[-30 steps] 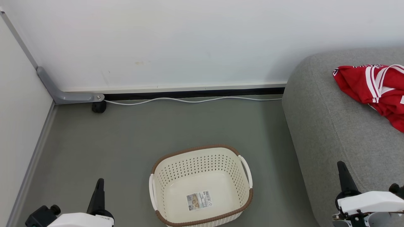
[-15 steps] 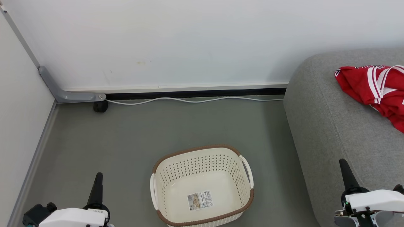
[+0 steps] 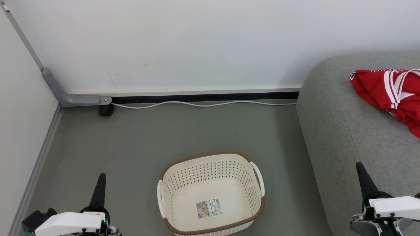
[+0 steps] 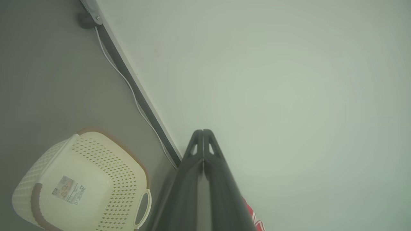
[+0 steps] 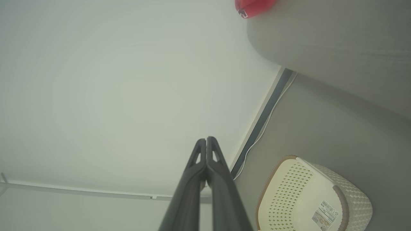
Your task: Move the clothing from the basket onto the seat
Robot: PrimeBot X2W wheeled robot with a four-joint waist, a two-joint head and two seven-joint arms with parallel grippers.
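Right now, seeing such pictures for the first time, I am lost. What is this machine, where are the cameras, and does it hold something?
It is a wheeled robot with two arms. The wide picture comes from a camera on its head, looking down at the floor. The dark spikes at the bottom corners are its left gripper and right gripper, both shut, holding nothing. The other two pictures come from cameras on the wrists, each looking along its own gripper. On the floor stands a cream basket, empty but for a paper label. The red clothing lies on the grey seat.
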